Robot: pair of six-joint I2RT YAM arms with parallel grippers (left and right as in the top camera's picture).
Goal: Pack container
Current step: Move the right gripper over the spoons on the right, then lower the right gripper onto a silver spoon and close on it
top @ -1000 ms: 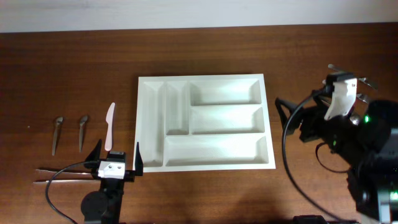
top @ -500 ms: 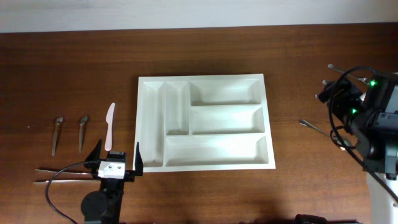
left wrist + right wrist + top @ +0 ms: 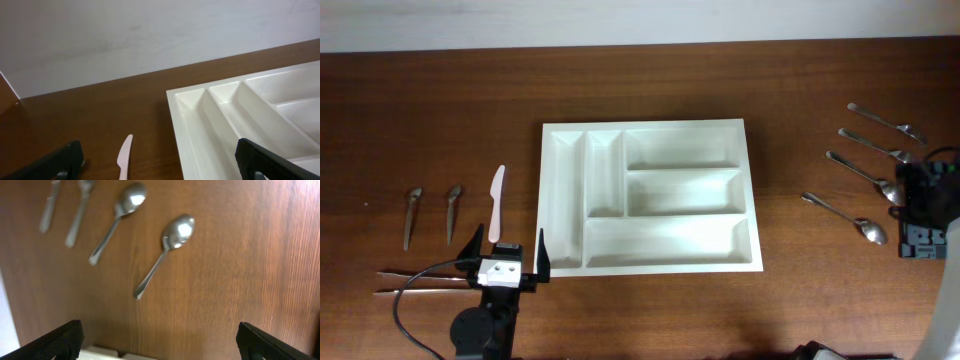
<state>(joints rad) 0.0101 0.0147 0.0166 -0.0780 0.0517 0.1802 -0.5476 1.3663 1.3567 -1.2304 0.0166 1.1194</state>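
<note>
Left gripper well above the wooden table, fingers spread wide, pinching nothing. The container, a white five-compartment tray, lies just ahead and to its right, with the tray's near left corner close beside the right finger; in the left wrist view the two narrow compartments run away from that finger. White plastic knife straight ahead of the left finger, apart from the tray. Two short dull utensils farther out to its left, type not clear. Two long thin sticks lie crosswise just left of the gripper body. Right gripper at the far right table edge, fingers likewise spread, empty. Container well off to its left, across bare wood. Two metal spoons lie on the wood beneath it in the wrist view. Overhead, the nearer spoon's bowl is just beside the gripper body. Two more metal pieces beyond the spoons, apart from it, possibly forks.
</note>
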